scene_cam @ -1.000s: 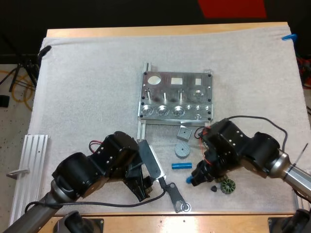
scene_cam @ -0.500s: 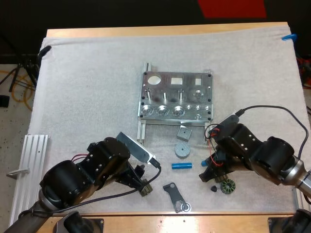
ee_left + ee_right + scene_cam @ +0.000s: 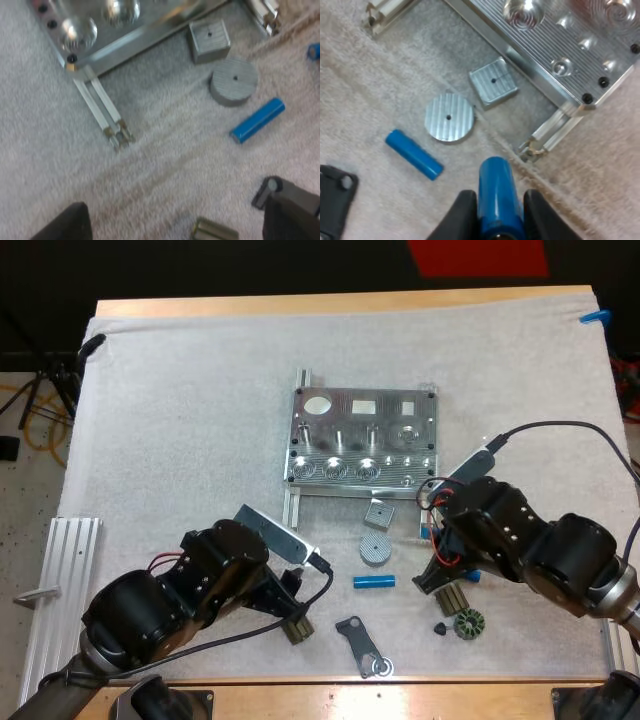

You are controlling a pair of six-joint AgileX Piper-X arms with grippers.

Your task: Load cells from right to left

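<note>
Presently, the right hand [image 3: 495, 210] is clamped on a blue cell [image 3: 494, 192], fingers pressing it from both sides. It hangs over the mat [image 3: 180, 420] at about 5 o'clock from the metal plate [image 3: 362, 440], just off the plate's near right corner.

A second blue cell [image 3: 374, 581] lies loose on the mat at 6 o'clock from the plate. It sits just beside a round grey disc [image 3: 375, 549], with a square grey block [image 3: 378, 512] beyond that.

The left hand [image 3: 175, 220] stands with fingers apart and clear of everything. It is at roughly 7 o'clock from the plate, over a ribbed olive-brown block, with a black bracket [image 3: 360, 645] nearby.

Progress: no blue shows in any pocket of the plate, so by my reading nothing is loaded yet. The held cell is lifted but not placed. Remaining work, as judged:
- seat the held cell at the right end of the plate;
- fetch the two loose cells and seat them leftward.
</note>
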